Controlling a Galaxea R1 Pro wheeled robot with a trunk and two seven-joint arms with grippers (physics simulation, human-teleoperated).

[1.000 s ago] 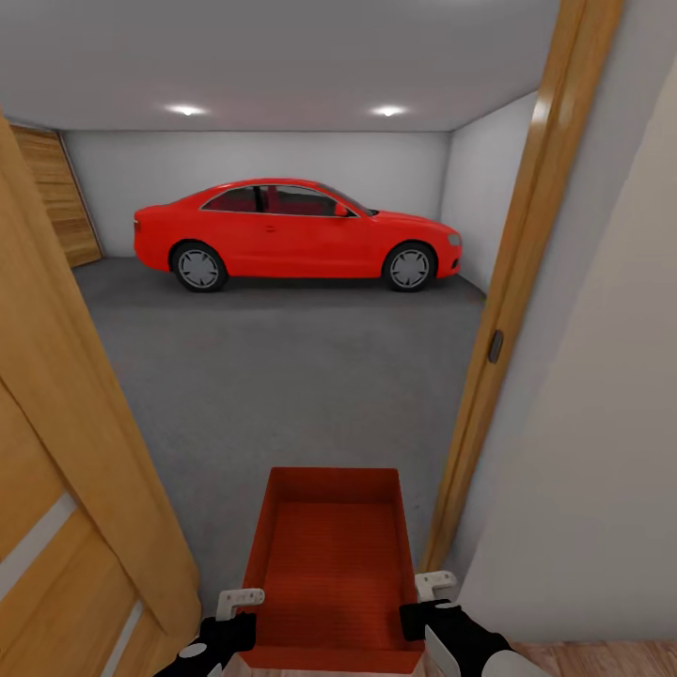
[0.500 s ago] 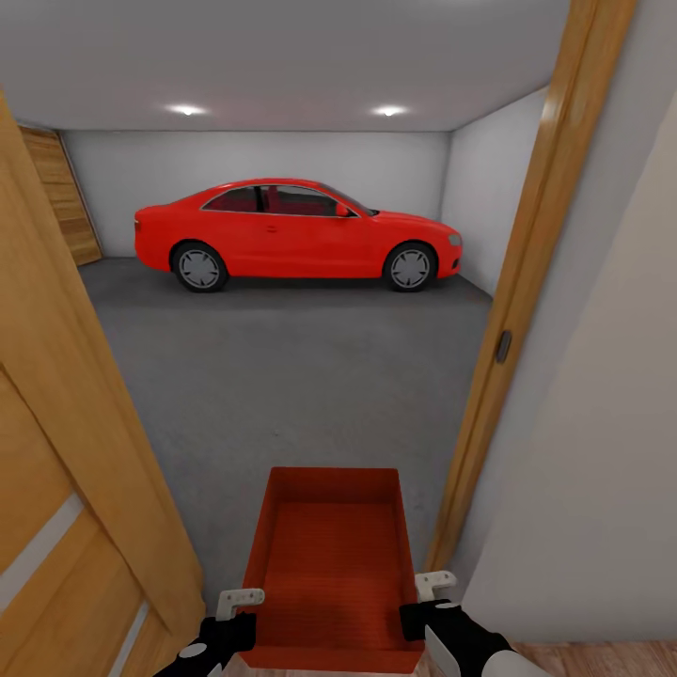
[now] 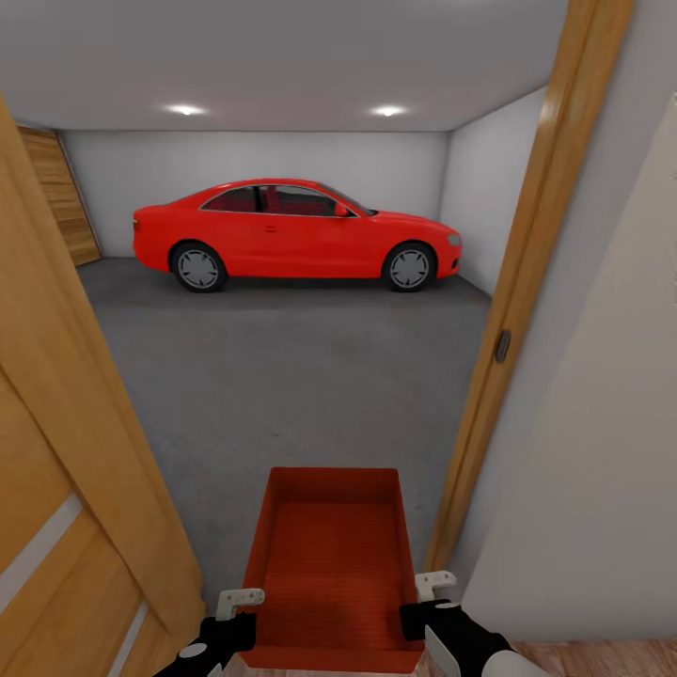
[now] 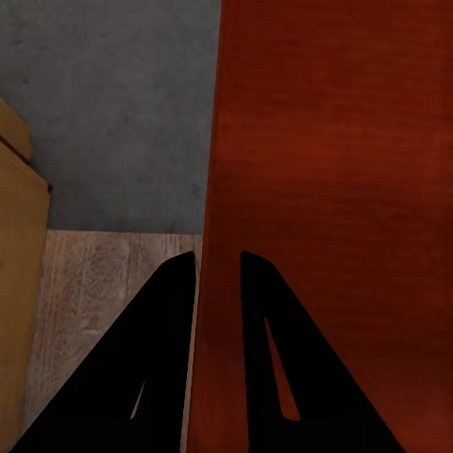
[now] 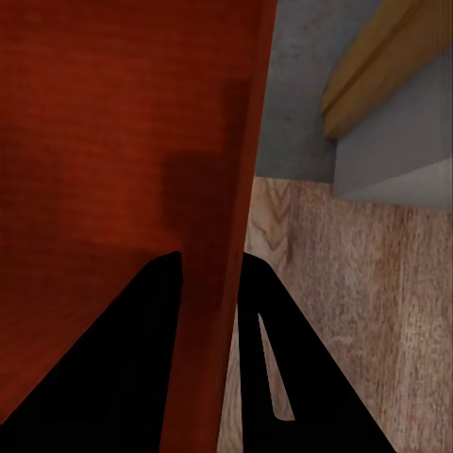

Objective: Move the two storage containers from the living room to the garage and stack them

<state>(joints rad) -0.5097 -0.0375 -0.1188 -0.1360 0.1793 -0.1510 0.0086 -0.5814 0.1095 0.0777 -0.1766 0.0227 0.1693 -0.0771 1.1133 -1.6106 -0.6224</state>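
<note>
Doorway view from the robot's head, looking into the garage (image 3: 282, 141), with one red-orange storage container (image 3: 329, 564) carried low in front between both arms. The left gripper (image 3: 240, 602) is clamped on the container's left wall, one finger inside and one outside, as the left wrist view confirms with its dark fingers (image 4: 170, 349) straddling that wall. The right gripper (image 3: 434, 588) grips the right wall in the same way, seen again in the right wrist view (image 5: 212, 321). Compared with a second ago, the orange door (image 3: 66, 489) on the left and the wooden door frame (image 3: 527, 282) on the right have hardly shifted in the picture, while the container and grippers hold the same place; the camera has barely moved, so the robot is practically still at the opening. Beyond lies the grey concrete floor (image 3: 282, 376), with a red car (image 3: 291, 230) parked against the far white wall. Light wood plank flooring (image 5: 377, 311) is still beneath the grippers, so the robot is judged to be right at the threshold. Only one container is visible here, and setting it down on the concrete appears to be the coming step once the base is fully inside.
</note>
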